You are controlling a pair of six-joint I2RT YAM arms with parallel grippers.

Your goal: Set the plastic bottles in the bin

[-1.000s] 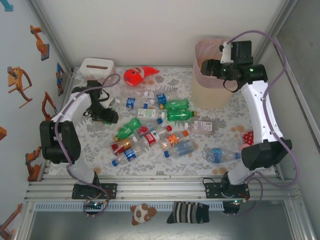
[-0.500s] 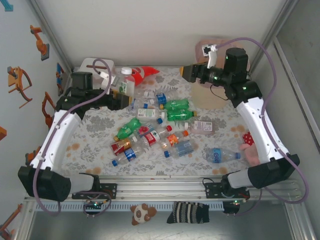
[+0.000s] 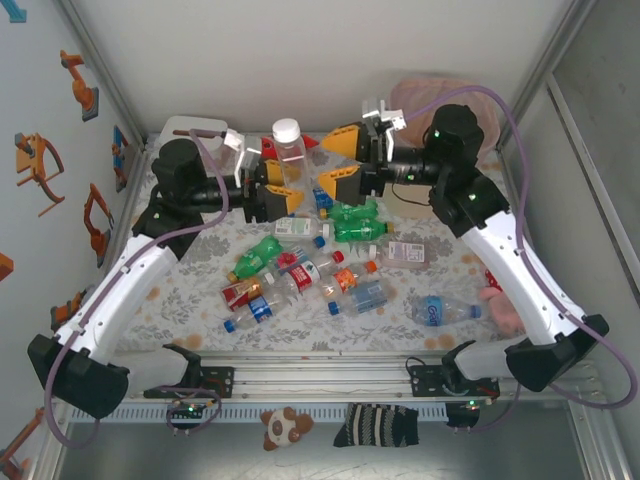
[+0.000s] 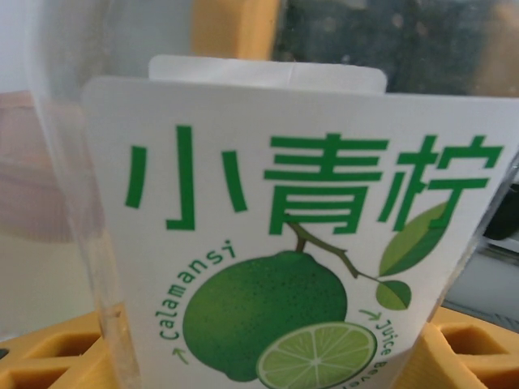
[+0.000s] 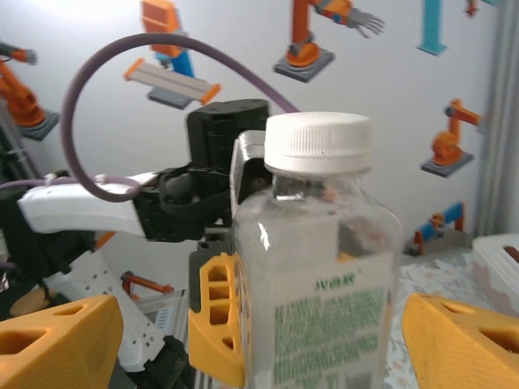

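White enclosure walls with orange robot-arm stickers close in a desk (image 3: 180, 290) covered by a grey floral cloth. Above its far half the two hands face each other.

The left hand (image 3: 280, 187) is pinching a calamansi juice bottle (image 3: 287, 150): a clear, square-shouldered plastic bottle with a white cap, held upright off the desk. Its yellow fingers (image 5: 215, 316) press on its sides, at the height of the label. In the left wrist view the white label sits right against the camera, with green Chinese characters over a whole lime and a cut half. The yellow fingers flank the bottle at the bottom corners of that view.

The right hand (image 3: 325, 163) is spread wide and level with the bottle, just to the bottle's right as seen from above. In the right wrist view its two yellow fingers (image 5: 57, 340) stand far apart at the bottom corners. The bottle rises ahead of them, in line with the gap between them, with clear space on either side, so this hand touches nothing.

The bin (image 3: 415, 95), with its pink liner, stands behind the right hand, past that arm's wrist and largely hidden by it.

Below both hands, toward the arm bases, the other bottles (image 3: 310, 265) lie on their sides in a loose heap of green, red-labelled and blue-labelled ones. One blue-labelled bottle (image 3: 435, 310) lies apart from the heap, under the right forearm.

A white tissue box (image 3: 190, 128) sits behind the left arm. Parts of a red fish toy (image 3: 312, 143) show behind the held bottle.
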